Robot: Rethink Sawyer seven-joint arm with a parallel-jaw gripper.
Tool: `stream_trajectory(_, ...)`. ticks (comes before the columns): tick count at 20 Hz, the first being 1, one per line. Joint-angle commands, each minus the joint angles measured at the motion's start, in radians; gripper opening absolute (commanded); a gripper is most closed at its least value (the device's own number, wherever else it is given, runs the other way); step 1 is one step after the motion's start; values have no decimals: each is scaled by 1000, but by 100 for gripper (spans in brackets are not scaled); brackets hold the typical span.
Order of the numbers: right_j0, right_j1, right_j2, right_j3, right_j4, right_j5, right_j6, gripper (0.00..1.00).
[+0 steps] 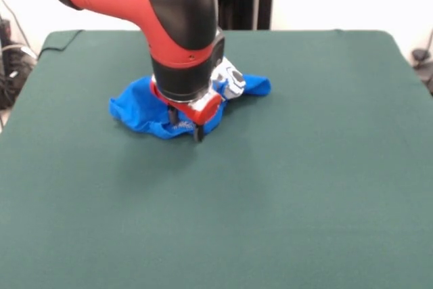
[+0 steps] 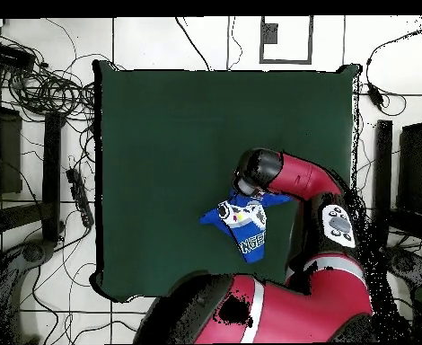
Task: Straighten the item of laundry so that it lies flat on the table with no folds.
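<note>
Shirt (image 1: 139, 109): lying bunched and folded on the far middle of the table (image 1: 304, 187), so you are looking at the grasping step, flattening not yet done. Claw (image 1: 186, 125): pressing down at the shirt's near edge; released, not clenched. Next move, by my judgement: you are needing a firm pinch on that edge, then a pull outward.

1 blue T-shirt (image 1: 139, 109), 1 green table (image 1: 304, 167), 1 robot arm (image 1: 169, 18).

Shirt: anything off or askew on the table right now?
Yes. The blue T-shirt is bunched in a crumpled heap on the green table, folds everywhere, print partly hidden. The gripper is down at its near edge. Nothing looks damaged.
</note>
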Motion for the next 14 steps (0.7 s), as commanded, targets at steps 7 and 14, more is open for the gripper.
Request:
stream_trajectory(7, 118, 111, -38, 130, 12, -317, 280, 0)
stream_trajectory(14, 139, 126, -64, 117, 43, -330, 269, 0)
